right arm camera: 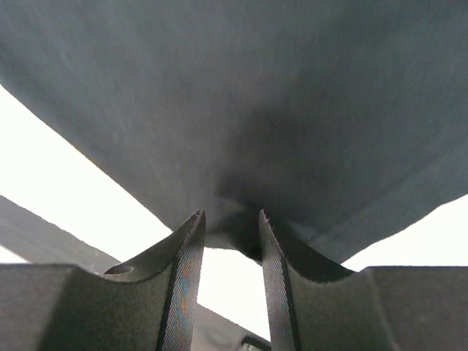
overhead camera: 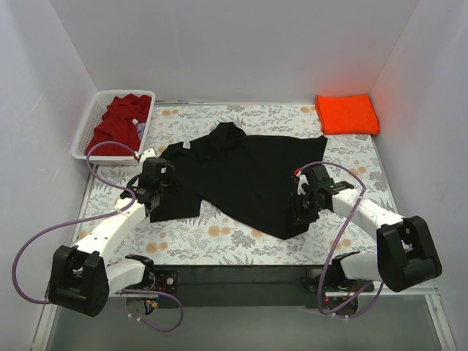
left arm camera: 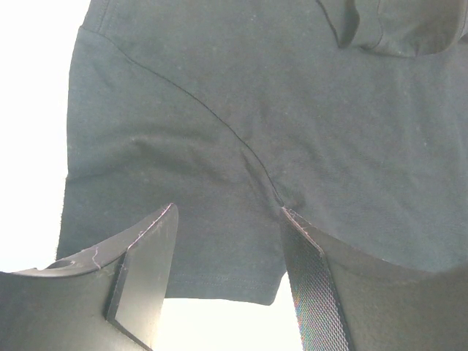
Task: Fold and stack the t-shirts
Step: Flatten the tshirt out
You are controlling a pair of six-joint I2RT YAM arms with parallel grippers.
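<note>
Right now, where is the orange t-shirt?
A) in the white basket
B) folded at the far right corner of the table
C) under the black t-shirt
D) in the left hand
B: the orange t-shirt lies folded at the far right corner of the table, apart from the black t-shirt.

Even overhead light; wrist backgrounds overexposed.

The black t-shirt (overhead camera: 248,179) is matt soft cloth; the basket (overhead camera: 80,142) is white plastic.
</note>
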